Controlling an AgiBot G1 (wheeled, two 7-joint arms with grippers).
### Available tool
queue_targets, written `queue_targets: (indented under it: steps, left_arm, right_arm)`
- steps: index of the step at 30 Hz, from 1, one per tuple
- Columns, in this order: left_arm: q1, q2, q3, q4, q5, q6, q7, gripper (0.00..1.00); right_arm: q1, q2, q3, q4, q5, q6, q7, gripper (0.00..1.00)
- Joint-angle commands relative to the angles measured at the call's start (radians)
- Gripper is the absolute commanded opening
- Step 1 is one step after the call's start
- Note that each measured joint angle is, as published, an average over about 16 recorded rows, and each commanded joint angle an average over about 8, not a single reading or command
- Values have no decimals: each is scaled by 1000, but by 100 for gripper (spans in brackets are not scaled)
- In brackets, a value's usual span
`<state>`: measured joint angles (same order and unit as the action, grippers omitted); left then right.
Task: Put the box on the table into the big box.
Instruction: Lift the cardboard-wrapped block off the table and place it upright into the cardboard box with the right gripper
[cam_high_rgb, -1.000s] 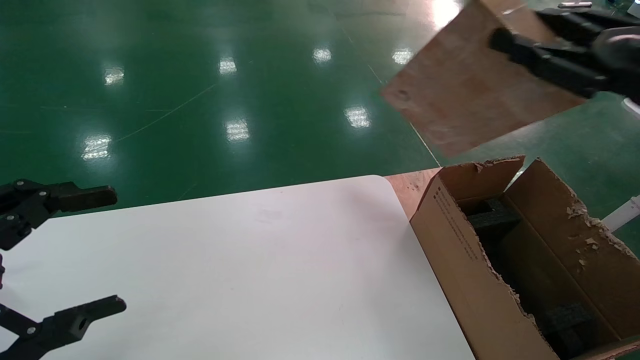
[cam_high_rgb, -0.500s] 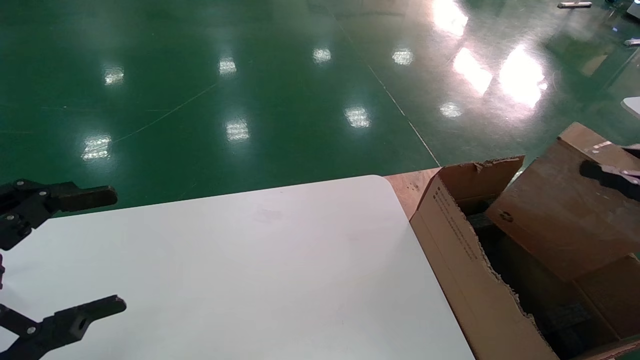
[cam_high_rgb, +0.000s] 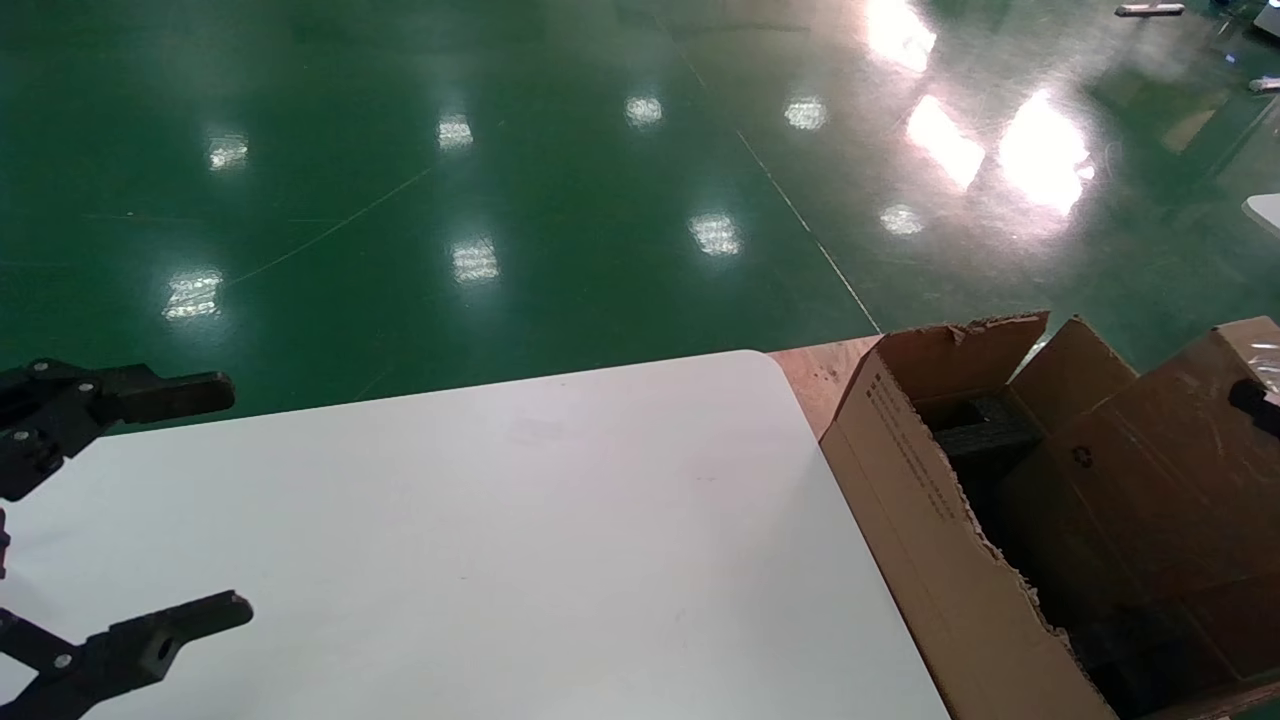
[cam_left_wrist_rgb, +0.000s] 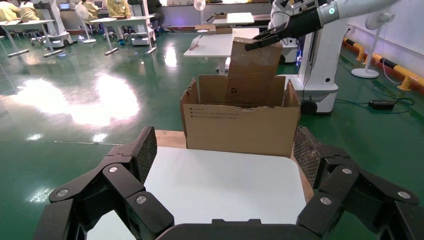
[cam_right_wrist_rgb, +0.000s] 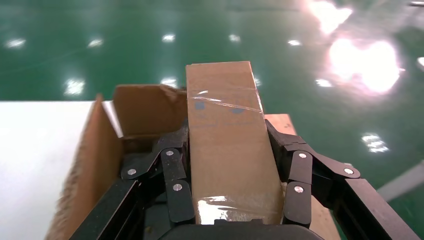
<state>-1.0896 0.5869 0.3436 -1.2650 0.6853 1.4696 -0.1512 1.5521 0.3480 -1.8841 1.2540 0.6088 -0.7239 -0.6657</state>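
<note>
Here the right gripper (cam_right_wrist_rgb: 227, 165), mostly cut off in the head view, clamps the box (cam_high_rgb: 1150, 470) partly inside the big box (cam_high_rgb: 930, 520); its taped seam shows only at the wrist. The left gripper (cam_high_rgb: 150, 510) hangs spread over the table (cam_high_rgb: 500, 540).

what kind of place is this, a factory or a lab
Probably a robot lab or factory hall: glossy green floor, rows of white work tables, and another white robot stand behind the big box.

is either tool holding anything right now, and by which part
The right tool holds the small box, its fingers clamping the two long side faces. The left tool is open, holding nothing.
</note>
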Motion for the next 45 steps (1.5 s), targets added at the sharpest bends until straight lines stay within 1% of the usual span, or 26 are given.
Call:
queue_targets:
  steps: [1, 6, 12, 19, 25, 30, 34, 38, 45]
  left_arm:
    - [0, 0, 0, 0, 0, 0, 0, 100]
    - [0, 0, 0, 0, 0, 0, 0, 100]
    - [0, 0, 0, 0, 0, 0, 0, 100]
    - [0, 0, 0, 0, 0, 0, 0, 100]
    - [0, 0, 0, 0, 0, 0, 0, 100]
    - [0, 0, 0, 0, 0, 0, 0, 100]
    - [0, 0, 0, 0, 0, 0, 0, 100]
    - [0, 0, 1, 0, 0, 0, 0, 100]
    - [0, 0, 1, 0, 0, 0, 0, 100]
  right_arm:
    - [63, 3, -79, 23, 76, 41, -72, 0]
    - [221, 2, -241, 16, 220, 42, -230, 0]
    - [390, -7, -423, -11, 358, 11, -377, 0]
    - [565, -11, -633, -22, 481, -22, -473, 0]
    - [724, 1, -811, 16, 536, -52, -532, 0]
    - [896, 58, -935, 22, 536, -99, -597, 0]
    - [1019, 117, -986, -17, 490, -122, -624, 0]
    - [1086, 150, -994, -65, 420, -111, -593, 0]
    - [1142, 191, -996, -101, 288, -86, -485, 0]
